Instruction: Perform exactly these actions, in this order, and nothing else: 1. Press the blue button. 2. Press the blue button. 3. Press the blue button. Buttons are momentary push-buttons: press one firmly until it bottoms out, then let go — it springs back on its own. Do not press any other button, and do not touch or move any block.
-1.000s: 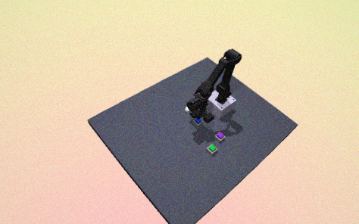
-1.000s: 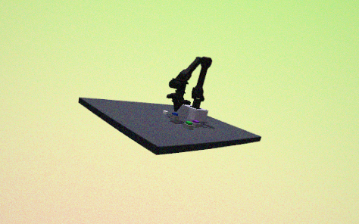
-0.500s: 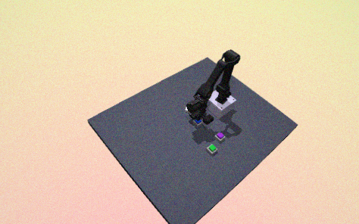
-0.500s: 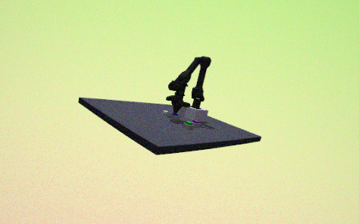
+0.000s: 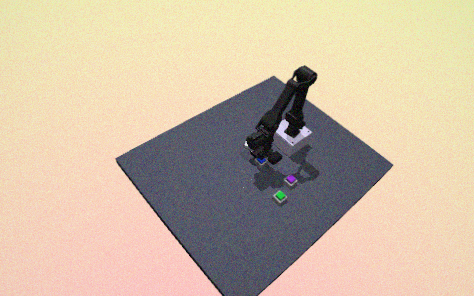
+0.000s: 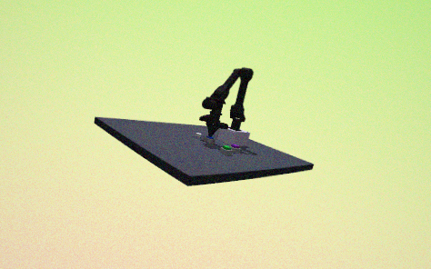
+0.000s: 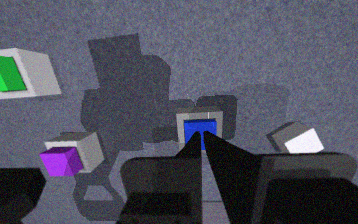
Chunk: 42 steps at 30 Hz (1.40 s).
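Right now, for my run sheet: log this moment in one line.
gripper: shut, empty | tips: over square blue button | contact: cannot tell | green button, purple button: untouched

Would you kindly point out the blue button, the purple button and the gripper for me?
blue button (image 7: 196,133): wrist view, on its blue cap, above the fingertips.
purple button (image 7: 60,162): wrist view, on the purple cap's front face.
gripper (image 7: 202,136): wrist view, midway between the two closed fingertips.

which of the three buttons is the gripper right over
The blue button. The shut gripper has its tips pointing at the blue cap, while the purple button and green button sit well off to the side.
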Available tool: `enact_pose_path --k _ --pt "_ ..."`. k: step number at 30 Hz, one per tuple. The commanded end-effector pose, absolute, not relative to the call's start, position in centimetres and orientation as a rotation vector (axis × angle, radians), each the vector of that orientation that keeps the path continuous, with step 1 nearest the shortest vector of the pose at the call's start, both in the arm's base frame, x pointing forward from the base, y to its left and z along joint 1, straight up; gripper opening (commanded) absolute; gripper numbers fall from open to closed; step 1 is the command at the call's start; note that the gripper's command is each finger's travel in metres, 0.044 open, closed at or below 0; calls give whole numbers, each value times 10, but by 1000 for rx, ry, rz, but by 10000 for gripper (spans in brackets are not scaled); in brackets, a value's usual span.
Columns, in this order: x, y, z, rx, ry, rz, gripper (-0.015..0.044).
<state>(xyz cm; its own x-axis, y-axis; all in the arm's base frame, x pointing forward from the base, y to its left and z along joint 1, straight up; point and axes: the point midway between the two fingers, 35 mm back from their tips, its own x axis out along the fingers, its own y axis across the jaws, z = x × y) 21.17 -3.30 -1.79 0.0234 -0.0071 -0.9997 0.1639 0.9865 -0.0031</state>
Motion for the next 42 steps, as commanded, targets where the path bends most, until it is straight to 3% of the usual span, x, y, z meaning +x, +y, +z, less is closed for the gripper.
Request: enact_pose_path --k 1,9,42 --pt "212 -33 -15 126 1543 -133 20" --pt "210 -32 14 134 1548 -135 20" --pt "211 -32 -19 134 1548 -135 20"
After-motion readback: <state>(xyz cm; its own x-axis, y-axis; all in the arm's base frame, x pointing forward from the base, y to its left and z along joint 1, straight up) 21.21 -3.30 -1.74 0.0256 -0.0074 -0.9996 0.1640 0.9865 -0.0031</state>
